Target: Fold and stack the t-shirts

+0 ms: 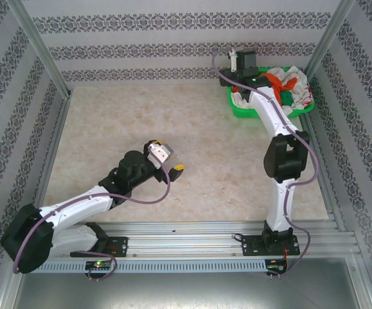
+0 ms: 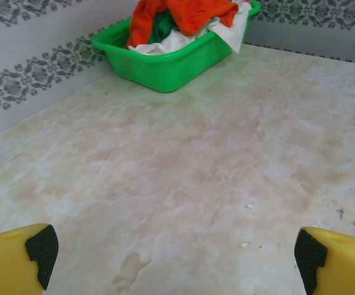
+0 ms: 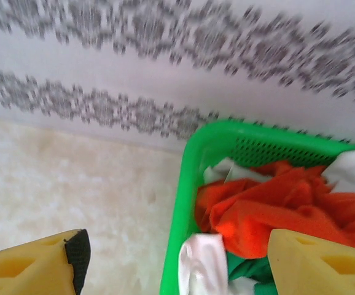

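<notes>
Left end effector [image 2: 174, 261] stands wide, holding nothing, over the marbled beige surface [image 2: 226, 153], which is enclosed by patterned walls [image 3: 165, 55]. Right end effector [image 3: 177, 264] stands wide, gripping nothing, above the green basket [image 3: 183, 184] rim. Directly beneath it, the basket holds the orange-red t-shirt [image 3: 276, 209], dark green t-shirt [image 3: 245, 267] and white t-shirt [image 3: 202, 264], crumpled together.

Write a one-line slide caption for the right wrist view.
Right gripper, jaws open, over the rim of the green plastic basket holding an orange-red t-shirt and white garment.
</notes>
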Robot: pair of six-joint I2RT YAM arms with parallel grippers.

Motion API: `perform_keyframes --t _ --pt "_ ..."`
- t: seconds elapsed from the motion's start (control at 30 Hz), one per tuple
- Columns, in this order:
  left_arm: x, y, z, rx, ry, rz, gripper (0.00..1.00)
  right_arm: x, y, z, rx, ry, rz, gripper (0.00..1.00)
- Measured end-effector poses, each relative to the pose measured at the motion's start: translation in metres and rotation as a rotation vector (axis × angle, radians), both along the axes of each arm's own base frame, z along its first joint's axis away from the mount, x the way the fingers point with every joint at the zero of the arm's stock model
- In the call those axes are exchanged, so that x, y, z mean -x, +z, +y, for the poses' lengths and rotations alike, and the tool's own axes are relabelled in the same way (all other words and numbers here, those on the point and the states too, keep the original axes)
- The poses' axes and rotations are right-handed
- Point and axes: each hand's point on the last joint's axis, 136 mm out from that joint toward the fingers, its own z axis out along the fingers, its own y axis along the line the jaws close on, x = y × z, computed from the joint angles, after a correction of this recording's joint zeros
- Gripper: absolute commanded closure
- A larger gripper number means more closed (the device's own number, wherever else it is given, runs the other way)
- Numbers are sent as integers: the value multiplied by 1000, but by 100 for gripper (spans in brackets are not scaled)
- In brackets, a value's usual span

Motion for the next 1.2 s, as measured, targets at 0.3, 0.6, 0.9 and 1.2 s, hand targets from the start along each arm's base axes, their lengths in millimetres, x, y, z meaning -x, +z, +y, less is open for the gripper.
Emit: perform_keyframes --t 0.3,0.6,0.9,1.2 --pt "1 -5 -28 -16 -77 18 0 -21 -35 -74 -10 -146 22 20" --pt "3 -4 -32 -11 -86 12 0 -33 -103 -111 5 -236 157 90" --pt "2 -4 -31 -13 -81 11 0 -25 -45 -102 -2 -233 41 89" --pt "2 -3 -31 -10 -80 8 0 -28 17 -100 -23 -226 -97 95"
